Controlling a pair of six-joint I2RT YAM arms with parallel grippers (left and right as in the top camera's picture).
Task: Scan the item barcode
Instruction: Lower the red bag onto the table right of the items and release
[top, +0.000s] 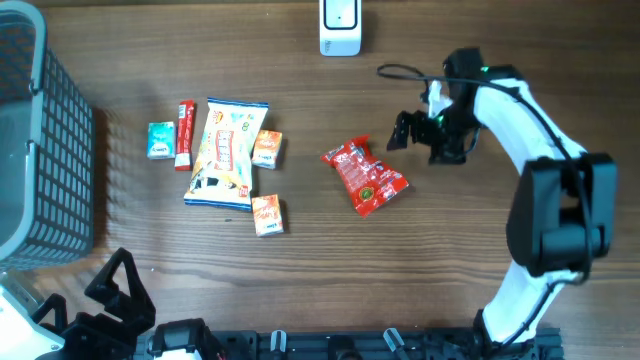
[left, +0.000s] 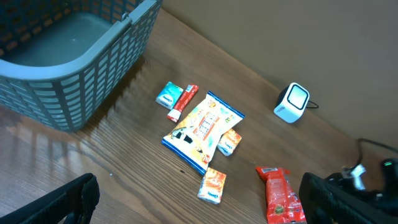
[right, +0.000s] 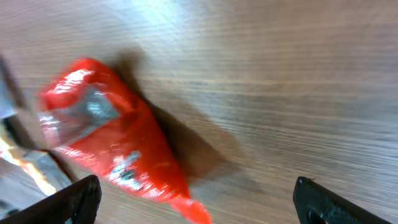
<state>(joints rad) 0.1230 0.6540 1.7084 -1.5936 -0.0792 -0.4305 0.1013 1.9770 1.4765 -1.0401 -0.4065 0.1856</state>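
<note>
Red packet: lies loose on the table, well apart from the scanner, so unscanned, I judge. My right gripper: wide, empty, beside it. Left gripper: wide, idle.

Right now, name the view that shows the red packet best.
Overhead: the red packet lies whole and sharp. The right wrist view has it close but blurred; the left wrist view cuts it at the bottom edge.
</note>
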